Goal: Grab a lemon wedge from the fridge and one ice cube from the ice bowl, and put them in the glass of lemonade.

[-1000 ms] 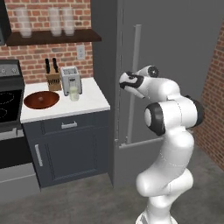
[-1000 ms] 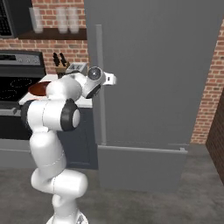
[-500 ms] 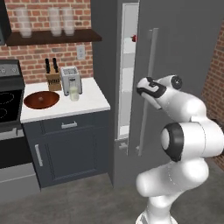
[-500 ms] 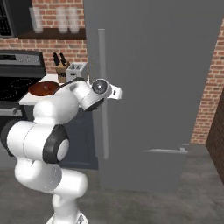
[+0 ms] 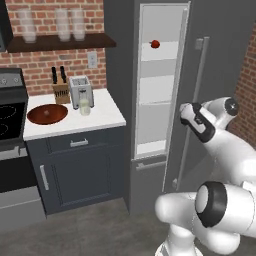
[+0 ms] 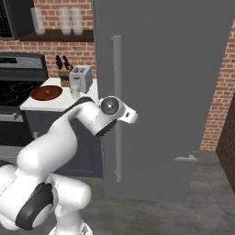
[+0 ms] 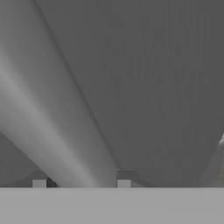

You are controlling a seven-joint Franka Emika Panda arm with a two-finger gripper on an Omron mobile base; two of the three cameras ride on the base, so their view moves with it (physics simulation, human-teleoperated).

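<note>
The dark-grey fridge (image 5: 220, 60) stands with its door swung partly open, white shelves (image 5: 155, 90) showing inside. My gripper (image 5: 186, 116) is shut on the long grey bar handle (image 5: 198, 82) at mid height. In the hand view the handle (image 7: 48, 131) runs slantwise between the fingertips (image 7: 124, 183) of my gripper (image 7: 81, 183). From the right, the door (image 6: 170, 92) faces the camera. The reddish-brown ice bowl (image 5: 46, 114) and the glass of lemonade (image 5: 84, 106) stand on the white counter (image 5: 107, 116). The lemon wedge is hidden; the ice cube is too small to make out.
A small red fruit (image 5: 155, 44) lies on an upper fridge shelf. A toaster (image 5: 80, 91) and knife block (image 5: 60, 90) stand behind the glass. Frosted glasses (image 5: 62, 24) line the wall shelf. A stove (image 5: 7, 117) adjoins the counter on the left.
The fridge door has swung from closed to partly open, with my gripper holding the handle and drawing back toward the base. The shelves and red fruit came into sight.
</note>
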